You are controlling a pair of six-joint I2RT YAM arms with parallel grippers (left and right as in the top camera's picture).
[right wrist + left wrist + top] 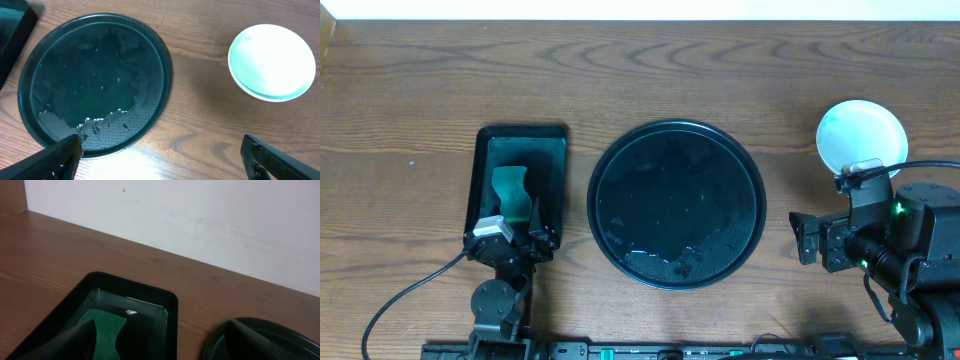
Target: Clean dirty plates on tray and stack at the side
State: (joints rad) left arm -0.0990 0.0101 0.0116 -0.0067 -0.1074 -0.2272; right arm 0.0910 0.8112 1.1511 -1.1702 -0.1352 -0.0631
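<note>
The round black tray (677,124) lies mid-table with no plate on it, only a film of water and droplets; its rim also shows in the right wrist view (167,65). The plates (861,137) sit stacked on the wood at the far right, a white one on top with a mint edge showing beneath (272,62). My right gripper (802,238) is open, high between tray and plates, holding nothing (165,165). My left gripper (510,225) is open over the near end of the rectangular tray, its jaws empty (165,350).
A rectangular black tray (480,160) at the left holds shallow water and a green sponge (512,192), also seen from the left wrist (107,325). A white wall rises behind the table's far edge (200,220).
</note>
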